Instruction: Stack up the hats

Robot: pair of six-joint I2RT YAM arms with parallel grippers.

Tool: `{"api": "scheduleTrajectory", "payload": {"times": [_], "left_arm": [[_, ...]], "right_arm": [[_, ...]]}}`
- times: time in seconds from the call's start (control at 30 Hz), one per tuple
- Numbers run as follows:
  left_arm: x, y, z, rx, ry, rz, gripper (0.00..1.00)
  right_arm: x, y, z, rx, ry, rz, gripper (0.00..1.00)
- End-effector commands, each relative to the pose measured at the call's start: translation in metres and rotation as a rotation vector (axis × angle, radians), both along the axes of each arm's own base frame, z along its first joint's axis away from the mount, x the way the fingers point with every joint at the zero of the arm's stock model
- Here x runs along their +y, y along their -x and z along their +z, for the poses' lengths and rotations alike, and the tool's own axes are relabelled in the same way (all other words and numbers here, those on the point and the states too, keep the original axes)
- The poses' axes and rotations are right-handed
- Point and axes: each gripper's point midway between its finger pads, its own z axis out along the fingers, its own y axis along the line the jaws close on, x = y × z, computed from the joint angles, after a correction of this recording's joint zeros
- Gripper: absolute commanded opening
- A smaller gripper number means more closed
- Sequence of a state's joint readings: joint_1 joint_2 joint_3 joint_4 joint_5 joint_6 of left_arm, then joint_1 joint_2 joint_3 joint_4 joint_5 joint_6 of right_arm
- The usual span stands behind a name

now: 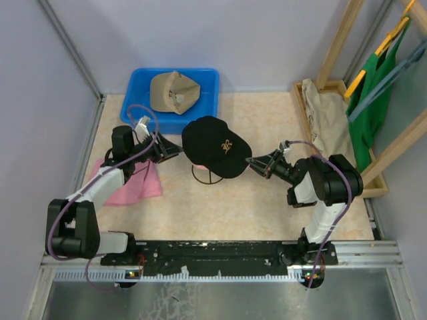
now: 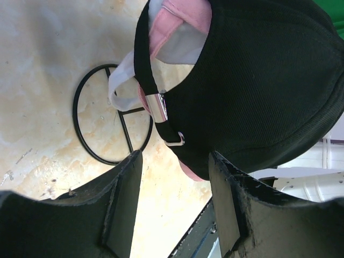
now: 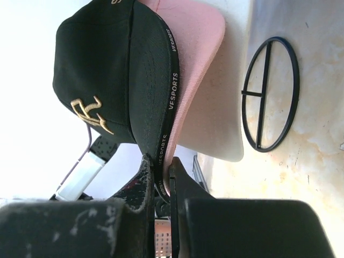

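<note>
black cap (image 3: 102, 70): gold logo | pink cap (image 3: 196, 48): brim against black cap's | right gripper (image 3: 161, 183): pinching black cap's brim | wire ring (image 3: 270, 94): under black cap

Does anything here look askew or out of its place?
Yes. The tan cap lies alone in the blue bin, apart from the stack. In the stack the brims do not line up: those of the pink cap and white cap fan out beside the black cap.
</note>
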State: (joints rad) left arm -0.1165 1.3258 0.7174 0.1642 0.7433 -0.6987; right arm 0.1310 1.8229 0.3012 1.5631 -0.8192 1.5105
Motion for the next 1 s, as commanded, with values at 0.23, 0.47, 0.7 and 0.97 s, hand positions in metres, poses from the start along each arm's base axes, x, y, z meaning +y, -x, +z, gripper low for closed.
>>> {"api": "scheduleTrajectory", "payload": {"times": [0.23, 0.47, 0.7, 0.97], "left_arm": [[-0.003, -0.003, 0.008, -0.052, 0.001, -0.021, 0.58], [0.001, -0.017, 0.023, -0.085, -0.027, 0.017, 0.59], [0.021, -0.045, 0.042, -0.115, -0.1, 0.123, 0.64], [0.069, -0.103, 0.072, -0.213, -0.258, 0.301, 0.77]], "right_arm": [[0.001, 0.005, 0.019, -0.11, -0.033, 0.0, 0.17], [-0.007, 0.005, 0.023, -0.127, -0.013, -0.053, 0.55], [-0.018, -0.002, 0.015, -0.134, 0.108, -0.099, 0.74], [-0.037, -0.01, 0.006, -0.13, 0.411, -0.17, 0.96]]}}
